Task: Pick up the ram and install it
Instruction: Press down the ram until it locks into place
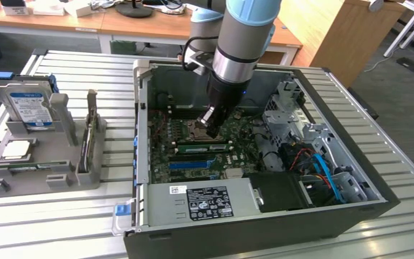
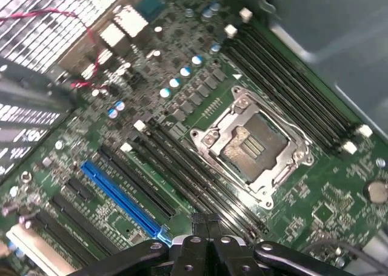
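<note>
We see the open computer case (image 1: 264,162) on the table (image 1: 63,226), with the holder stand (image 1: 41,162) at the exterior view's left. The ram (image 1: 90,135) stands upright in that stand, the hard drive (image 1: 28,108) behind the CPU chip (image 1: 16,150). The gripper (image 1: 208,125) hangs inside the case, over the motherboard (image 2: 182,106) beside the CPU socket (image 2: 251,144).

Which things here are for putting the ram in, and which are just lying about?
For the job:
- gripper, shut, over the motherboard
- ram, apparently the thin stick standing on edge in the grey holder
- long dark memory slots beside the processor socket

Just lying about:
- hard drive in the holder
- square silver chip
- power supply
</note>
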Robot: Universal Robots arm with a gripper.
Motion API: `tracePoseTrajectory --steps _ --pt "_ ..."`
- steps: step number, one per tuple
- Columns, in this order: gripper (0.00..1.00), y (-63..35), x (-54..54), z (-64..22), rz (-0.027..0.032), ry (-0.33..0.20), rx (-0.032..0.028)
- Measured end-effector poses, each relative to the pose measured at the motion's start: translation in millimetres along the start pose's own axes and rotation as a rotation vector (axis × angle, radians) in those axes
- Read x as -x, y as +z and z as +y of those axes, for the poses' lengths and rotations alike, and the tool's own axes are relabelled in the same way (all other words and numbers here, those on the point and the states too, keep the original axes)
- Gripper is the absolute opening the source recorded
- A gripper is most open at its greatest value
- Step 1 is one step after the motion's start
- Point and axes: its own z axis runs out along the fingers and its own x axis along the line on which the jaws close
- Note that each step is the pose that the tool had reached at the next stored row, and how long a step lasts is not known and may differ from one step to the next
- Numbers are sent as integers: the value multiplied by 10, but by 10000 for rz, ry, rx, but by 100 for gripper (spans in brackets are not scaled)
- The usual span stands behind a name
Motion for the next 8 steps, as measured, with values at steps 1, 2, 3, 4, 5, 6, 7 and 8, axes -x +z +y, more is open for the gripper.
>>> tracePoseTrajectory --steps 1,2,3,4,5,6,7,8 --pt "11 0 0 0 -7 192 -4" --pt "11 0 0 0 -14 367 -8" --pt "11 1 0 0 -20 544 -12" --pt "11 1 0 0 -26 720 -16" --pt "11 1 0 0 -32 898 -19" --pt "11 1 0 0 -39 1073 -23" --pt "11 1 0 0 -44 1249 -27" --pt "11 1 0 0 -51 1442 -31"
